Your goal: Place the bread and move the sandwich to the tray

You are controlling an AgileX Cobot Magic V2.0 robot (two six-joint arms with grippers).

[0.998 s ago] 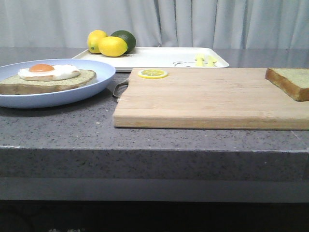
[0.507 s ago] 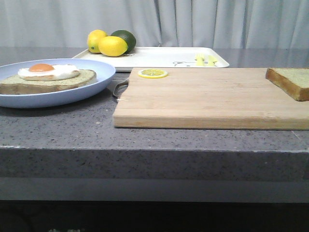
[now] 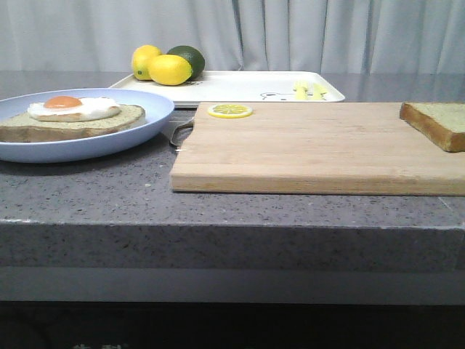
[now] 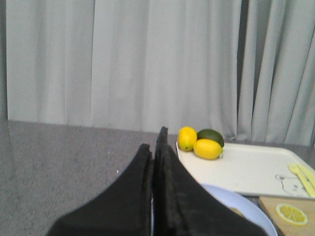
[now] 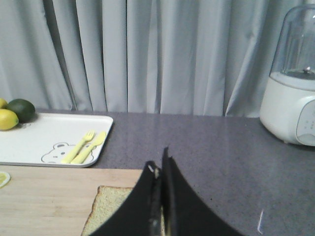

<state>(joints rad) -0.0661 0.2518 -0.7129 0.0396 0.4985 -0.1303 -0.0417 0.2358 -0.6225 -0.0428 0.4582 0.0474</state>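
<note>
So nothing is picked up yet: the bread lies on the board's right end, the egg slice on the plate left of it. Both the left gripper and right gripper are pressed closed and empty; the right must open over the bread.

Counter is speckled grey stone, pretty matt. Cutting board is pale wood with visible grain. Plate looks smooth and light blue, tray smooth white with a slight sheen. Bread has a porous crumb. Curtains are soft grey cloth.
</note>
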